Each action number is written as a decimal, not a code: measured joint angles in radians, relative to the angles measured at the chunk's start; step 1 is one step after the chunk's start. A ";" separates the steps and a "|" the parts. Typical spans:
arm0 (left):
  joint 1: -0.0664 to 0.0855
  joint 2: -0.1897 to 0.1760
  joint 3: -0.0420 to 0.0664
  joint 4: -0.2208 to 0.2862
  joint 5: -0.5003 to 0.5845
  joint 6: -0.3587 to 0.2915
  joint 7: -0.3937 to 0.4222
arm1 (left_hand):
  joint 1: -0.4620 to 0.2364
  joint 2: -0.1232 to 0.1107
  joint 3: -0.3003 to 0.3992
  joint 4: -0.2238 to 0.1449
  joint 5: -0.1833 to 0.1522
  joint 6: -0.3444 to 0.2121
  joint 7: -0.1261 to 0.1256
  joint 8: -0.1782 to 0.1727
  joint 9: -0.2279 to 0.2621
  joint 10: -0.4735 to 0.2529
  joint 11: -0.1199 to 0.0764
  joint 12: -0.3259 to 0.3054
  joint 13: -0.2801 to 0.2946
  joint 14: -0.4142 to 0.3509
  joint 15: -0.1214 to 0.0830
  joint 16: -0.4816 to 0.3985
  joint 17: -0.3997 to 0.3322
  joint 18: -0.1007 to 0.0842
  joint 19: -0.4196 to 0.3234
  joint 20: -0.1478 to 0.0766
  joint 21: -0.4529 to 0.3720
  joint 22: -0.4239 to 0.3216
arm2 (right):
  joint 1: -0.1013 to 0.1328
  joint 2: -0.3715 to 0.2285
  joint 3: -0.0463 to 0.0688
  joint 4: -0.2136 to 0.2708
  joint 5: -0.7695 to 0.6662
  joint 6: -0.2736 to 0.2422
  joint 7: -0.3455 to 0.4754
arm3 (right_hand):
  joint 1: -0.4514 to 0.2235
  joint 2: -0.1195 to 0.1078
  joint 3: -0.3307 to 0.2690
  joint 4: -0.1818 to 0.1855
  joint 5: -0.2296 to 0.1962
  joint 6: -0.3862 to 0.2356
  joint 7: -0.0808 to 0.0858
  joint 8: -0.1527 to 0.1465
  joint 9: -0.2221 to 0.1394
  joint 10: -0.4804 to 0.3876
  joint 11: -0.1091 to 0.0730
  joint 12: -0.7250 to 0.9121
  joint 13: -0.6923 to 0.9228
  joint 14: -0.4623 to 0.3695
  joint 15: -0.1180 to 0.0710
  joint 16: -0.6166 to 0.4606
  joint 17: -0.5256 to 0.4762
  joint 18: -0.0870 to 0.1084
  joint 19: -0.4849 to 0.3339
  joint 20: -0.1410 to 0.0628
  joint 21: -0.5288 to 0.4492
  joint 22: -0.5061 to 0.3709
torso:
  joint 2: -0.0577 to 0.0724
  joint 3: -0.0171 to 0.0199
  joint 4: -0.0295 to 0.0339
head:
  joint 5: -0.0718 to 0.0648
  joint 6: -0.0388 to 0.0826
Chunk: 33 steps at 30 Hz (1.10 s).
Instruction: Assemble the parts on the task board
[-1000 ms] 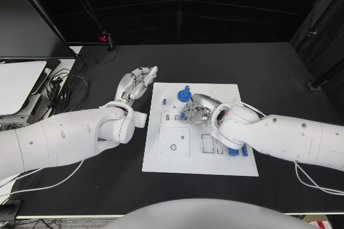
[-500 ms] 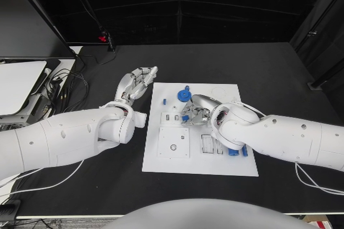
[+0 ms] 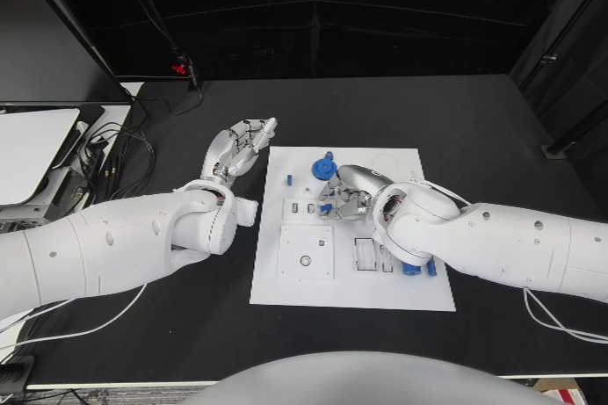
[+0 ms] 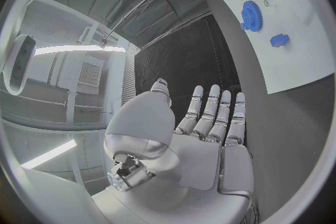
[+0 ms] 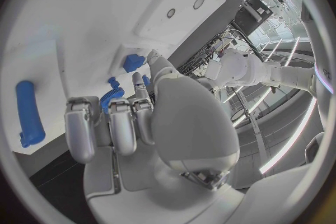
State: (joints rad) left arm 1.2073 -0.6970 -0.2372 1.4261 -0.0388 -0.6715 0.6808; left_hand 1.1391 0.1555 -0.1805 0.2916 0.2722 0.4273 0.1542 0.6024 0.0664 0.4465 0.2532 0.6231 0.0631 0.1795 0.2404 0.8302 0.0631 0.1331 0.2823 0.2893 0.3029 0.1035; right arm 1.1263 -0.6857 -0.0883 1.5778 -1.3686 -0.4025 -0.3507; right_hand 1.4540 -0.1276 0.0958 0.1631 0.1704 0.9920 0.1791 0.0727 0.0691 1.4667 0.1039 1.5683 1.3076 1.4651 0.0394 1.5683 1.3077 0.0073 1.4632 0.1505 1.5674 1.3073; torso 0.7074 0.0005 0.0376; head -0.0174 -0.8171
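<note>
Right hand (image 3: 344,194) curled over the task board (image 3: 355,286), fingers pinching a small blue part (image 3: 327,208) at the board's middle-left. Left hand (image 3: 238,147) flat, fingers spread and empty, just left of the board's far corner. Blue gear (image 3: 326,169) far of the right hand.

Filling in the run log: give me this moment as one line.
left hand: open, beside task board | right hand: fingers pinching small blue part over board | blue gear: on board
</note>
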 measured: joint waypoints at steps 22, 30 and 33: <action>0.000 0.000 0.000 -0.001 0.000 0.000 0.000 | 0.000 0.000 0.000 0.000 0.004 0.000 0.000 0.000 0.000 0.000 0.000 0.000 0.000 0.000 0.000 0.000 0.000 0.000 0.000 0.000 0.000 0.000 | -0.001 -0.029 0.000 0.018 -0.080 0.009 -0.002 | 0.034 -0.003 0.017 0.008 0.009 0.015 -0.015 0.005 0.002 0.000 0.000 0.000 0.000 0.000 0.000 0.000 0.000 0.000 0.000 0.000 0.000 0.000 | 0.000 -0.0001 0.0003 | -0.006 -0.002; 0.000 0.000 0.000 0.000 0.000 0.000 0.000 | 0.000 0.000 0.000 0.000 0.004 0.003 0.003 -0.004 0.000 0.000 0.000 0.000 0.000 0.000 0.000 0.000 0.000 0.000 0.000 0.000 0.000 0.000 | -0.001 -0.023 0.000 0.011 -0.093 0.026 -0.011 | 0.037 0.000 0.024 0.006 0.009 0.022 -0.022 0.009 0.001 0.000 -0.008 0.000 0.000 0.000 0.000 0.000 0.000 0.000 0.000 0.000 0.000 0.000 | 0.000 0.0000 0.0003 | -0.006 -0.002; 0.000 0.000 0.000 0.000 0.000 0.000 0.000 | 0.000 0.000 0.000 0.000 0.004 0.004 0.004 -0.004 0.000 0.000 0.000 0.000 0.000 0.000 0.000 0.000 0.000 0.000 0.000 0.000 0.000 0.000 | -0.001 -0.021 0.000 0.009 -0.095 0.034 -0.017 | 0.046 0.002 0.027 0.003 0.009 0.022 -0.022 0.009 0.001 0.000 -0.008 0.000 0.000 0.000 0.000 0.000 0.000 0.000 0.000 0.000 0.000 0.000 | 0.000 -0.0001 0.0004 | -0.005 -0.003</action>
State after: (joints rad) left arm 1.2073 -0.6968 -0.2372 1.4260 -0.0388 -0.6715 0.6808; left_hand 1.1391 0.1555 -0.1805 0.2916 0.2762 0.4309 0.1577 0.5984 0.0664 0.4465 0.2532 0.6231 0.0631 0.1795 0.2404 0.8302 0.0631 0.1331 0.2823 0.2893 0.3029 0.1035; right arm 1.1250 -0.7071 -0.0886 1.5871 -1.4640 -0.3681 -0.3674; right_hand 1.5003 -0.1259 0.1226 0.1665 0.1798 1.0137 0.1574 0.0814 0.0705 1.4667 0.0962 1.5683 1.3076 1.4651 0.0393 1.5683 1.3075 0.0073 1.4632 0.1505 1.5674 1.3073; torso 0.7074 0.0004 0.0380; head -0.0224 -0.8205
